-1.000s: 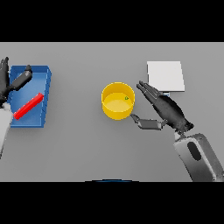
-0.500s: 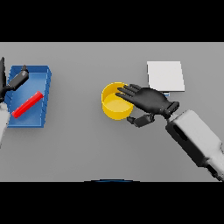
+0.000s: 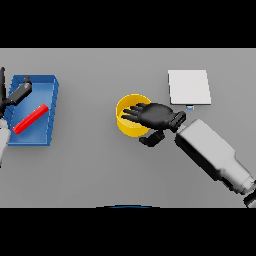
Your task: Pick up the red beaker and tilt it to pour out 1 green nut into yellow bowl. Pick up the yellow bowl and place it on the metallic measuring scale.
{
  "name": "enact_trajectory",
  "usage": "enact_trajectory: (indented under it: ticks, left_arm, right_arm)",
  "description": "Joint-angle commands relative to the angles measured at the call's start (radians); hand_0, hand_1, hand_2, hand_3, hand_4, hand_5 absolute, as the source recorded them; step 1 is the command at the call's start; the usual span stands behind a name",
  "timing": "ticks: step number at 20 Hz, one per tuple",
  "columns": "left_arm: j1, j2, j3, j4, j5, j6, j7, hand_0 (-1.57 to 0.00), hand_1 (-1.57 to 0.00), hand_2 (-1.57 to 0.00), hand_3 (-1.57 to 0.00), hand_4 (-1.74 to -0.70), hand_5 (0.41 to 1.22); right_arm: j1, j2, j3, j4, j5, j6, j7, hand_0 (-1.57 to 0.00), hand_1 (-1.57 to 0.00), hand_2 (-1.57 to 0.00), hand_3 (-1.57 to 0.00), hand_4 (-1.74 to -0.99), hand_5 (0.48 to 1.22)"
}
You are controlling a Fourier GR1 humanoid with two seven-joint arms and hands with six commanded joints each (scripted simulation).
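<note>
Near the middle of the frame, a round yellow bowl (image 3: 131, 123) stands on the grey desk (image 3: 90, 170). The right hand (image 3: 152, 116) lies flat over the bowl's right half, its dark fingers straight and spread apart, reaching left across the rim, with the thumb hanging below at the bowl's lower right edge. Its white and grey arm runs in from the lower right corner. At upper right, a flat, square white measuring scale (image 3: 189, 87) lies apart from the bowl. At the left side of the frame, a blue rectangular tray (image 3: 50, 90) holds a slim red beaker (image 3: 31, 119) lying on a slant. The left hand (image 3: 16, 95) shows at the far left edge over the tray's upper corner, its fingers loosely extended and closed on nothing.
</note>
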State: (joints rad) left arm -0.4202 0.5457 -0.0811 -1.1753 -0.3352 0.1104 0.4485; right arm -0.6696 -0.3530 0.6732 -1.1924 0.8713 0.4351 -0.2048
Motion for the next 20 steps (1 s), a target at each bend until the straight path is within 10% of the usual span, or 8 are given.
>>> enact_trajectory:
  ticks: [1, 14, 20]
  left_arm:
    - [-0.009, 0.007, 0.007, 0.01, 0.002, -0.001, -0.002, 0.0, 0.0, 0.0, 0.0, -0.74, 0.699]
    - [-0.011, 0.009, 0.014, 0.024, 0.01, -0.005, -0.011, 0.0, 0.0, 0.0, 0.0, -0.75, 0.701]
    - [-0.01, 0.007, 0.009, 0.027, 0.002, 0.001, -0.018, 0.0, 0.0, 0.0, 0.0, -0.76, 0.701]
  right_arm:
    - [-0.012, 0.009, 0.01, 0.01, 0.007, 0.008, 0.007, 0.0, 0.0, 0.0, 0.0, -1.255, 0.733]
    - [-0.08, 0.076, 0.017, 0.161, -0.003, 0.097, 0.072, -0.03, -0.04, -0.07, -0.14, -1.302, 0.805]
    - [-0.089, 0.064, 0.027, 0.161, -0.019, 0.118, 0.023, -1.11, -1.1, -1.08, -0.71, -1.557, 1.096]
